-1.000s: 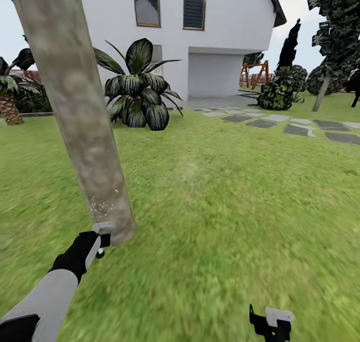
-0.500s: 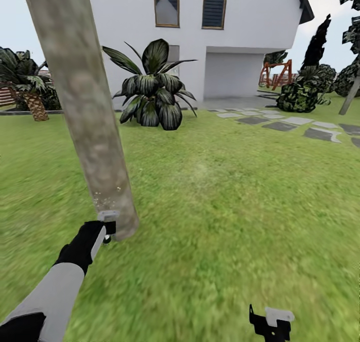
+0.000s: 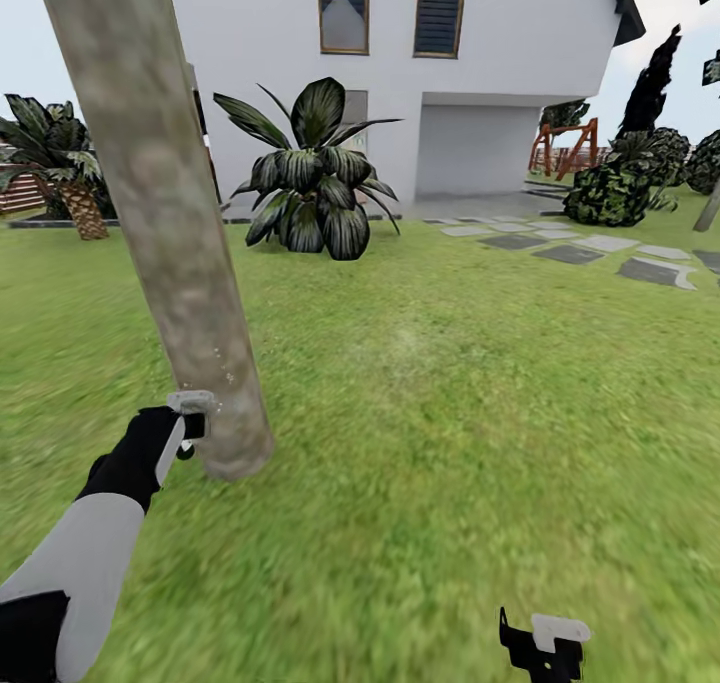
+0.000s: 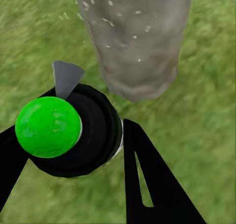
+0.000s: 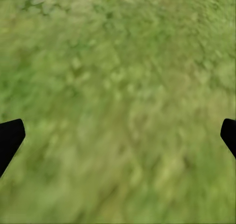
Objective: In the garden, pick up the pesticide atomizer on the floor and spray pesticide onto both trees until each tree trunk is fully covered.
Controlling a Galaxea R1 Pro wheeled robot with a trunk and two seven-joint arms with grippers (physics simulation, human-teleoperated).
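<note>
From the head camera, the robot stands on the grass (image 3: pixel 450 413) of the garden, close to one tree trunk (image 3: pixel 160 213). The trunk is thick, grey-tan and leans a little. The left arm reaches forward and low, and the left gripper (image 3: pixel 185 428) sits just beside the foot of the trunk. A few tiny white specks of pesticide (image 3: pixel 222 368) show on the bark just above it. So the step in hand looks like spraying this first tree, down near the ground. The right gripper (image 3: pixel 545 643) hangs low at the robot's right side, well apart from the tree. Far off are a white house (image 3: pixel 480 63), a big dark leafy plant (image 3: pixel 310 188) and grey stepping stones (image 3: pixel 600 253).

From the left wrist camera, the black fingers (image 4: pixel 147 184) are closed around the pesticide atomizer (image 4: pixel 73 133), a round black bottle with a bright green top (like a ball). Its grey nozzle (image 4: pixel 66 76) points toward the trunk base (image 4: pixel 140 42). White specks dot the bark. Most of the trunk higher up looks bare, so I think the next move calls for lifting the arm and spraying upward, bit by bit, then going round to the other sides. A second tree is left to do after that.

From the right wrist camera, there is blurry green grass (image 5: pixel 118 106). The two black fingertips (image 5: pixel 10 138) sit far apart at the edges, so this hand is wide and holds nothing.
</note>
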